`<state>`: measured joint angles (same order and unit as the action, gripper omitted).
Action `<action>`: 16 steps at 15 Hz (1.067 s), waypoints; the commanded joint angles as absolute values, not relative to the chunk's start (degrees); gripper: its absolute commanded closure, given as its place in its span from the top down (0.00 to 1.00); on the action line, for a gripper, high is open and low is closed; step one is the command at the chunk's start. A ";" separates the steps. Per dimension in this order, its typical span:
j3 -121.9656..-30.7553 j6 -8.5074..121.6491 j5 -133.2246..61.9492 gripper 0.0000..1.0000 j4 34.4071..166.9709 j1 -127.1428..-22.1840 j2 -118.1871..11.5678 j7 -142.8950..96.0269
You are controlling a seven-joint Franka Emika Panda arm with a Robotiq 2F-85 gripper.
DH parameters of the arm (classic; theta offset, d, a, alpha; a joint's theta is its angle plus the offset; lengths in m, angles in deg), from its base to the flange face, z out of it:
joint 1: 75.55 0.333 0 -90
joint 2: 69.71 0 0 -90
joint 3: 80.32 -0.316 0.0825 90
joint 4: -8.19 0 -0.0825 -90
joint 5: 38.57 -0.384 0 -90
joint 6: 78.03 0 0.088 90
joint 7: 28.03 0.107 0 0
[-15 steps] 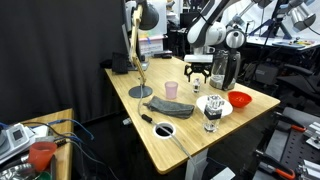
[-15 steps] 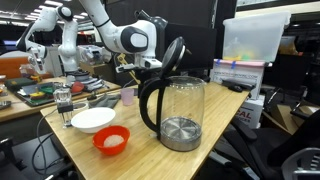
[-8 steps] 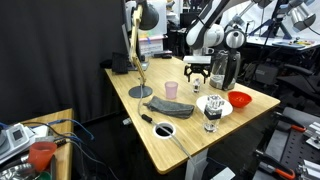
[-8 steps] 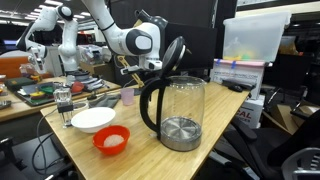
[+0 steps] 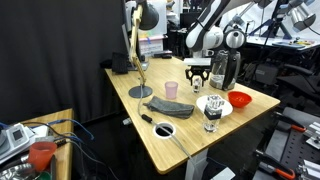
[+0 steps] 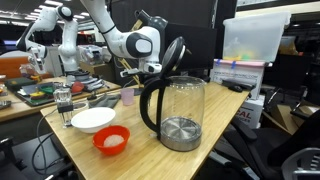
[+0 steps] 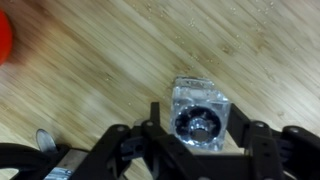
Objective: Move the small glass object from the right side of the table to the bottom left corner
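In an exterior view, the gripper (image 5: 197,77) is positioned low over the far right part of the table (image 5: 185,146), to the right of a pink cup (image 5: 171,89) and just left of a dark jug (image 5: 225,70). A white bowl (image 5: 215,105) and a red bowl (image 5: 240,100) are set nearer on the right. In the wrist view, the small glass object (image 7: 200,112) is seen upright on the wood between the 2 fingers (image 7: 152,135). The jaws are spread, with a gap on each side, so nothing is grasped.
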<state>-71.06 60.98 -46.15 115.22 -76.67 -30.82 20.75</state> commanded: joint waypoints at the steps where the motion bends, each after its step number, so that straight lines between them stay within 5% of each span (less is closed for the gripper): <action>1: -71.21 58.70 -47.45 0.38 113.70 -76.88 -30.32 20.61; 4: -71.25 58.41 -47.16 0.18 113.82 -76.69 -30.75 20.30; 16: -74.30 58.87 -44.40 0.18 124.55 -73.98 -45.74 4.16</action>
